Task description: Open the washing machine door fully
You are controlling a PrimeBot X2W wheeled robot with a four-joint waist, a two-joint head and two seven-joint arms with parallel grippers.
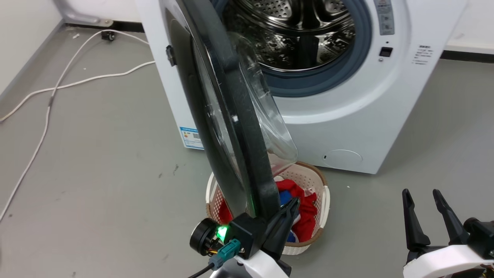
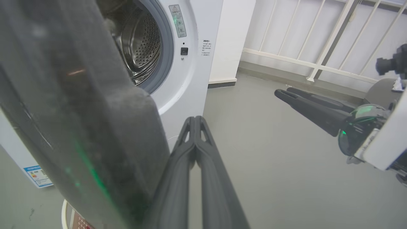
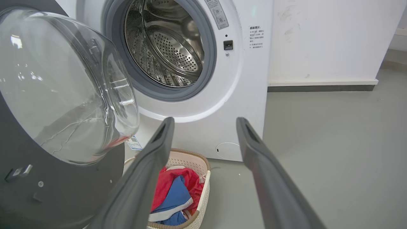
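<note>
In front of the white machine (image 1: 347,127), the black-framed washing machine door (image 1: 231,116) is standing swung out, clear glass bulging right; left gripper (image 1: 293,204), fingers pinched together, is hovering beside its near rim; right gripper (image 1: 426,199) is gaping.

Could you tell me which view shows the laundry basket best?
The right wrist view: the basket and its clothes lie mostly unobstructed. In the head view the door hides part; the left wrist view catches a rim sliver.
</note>
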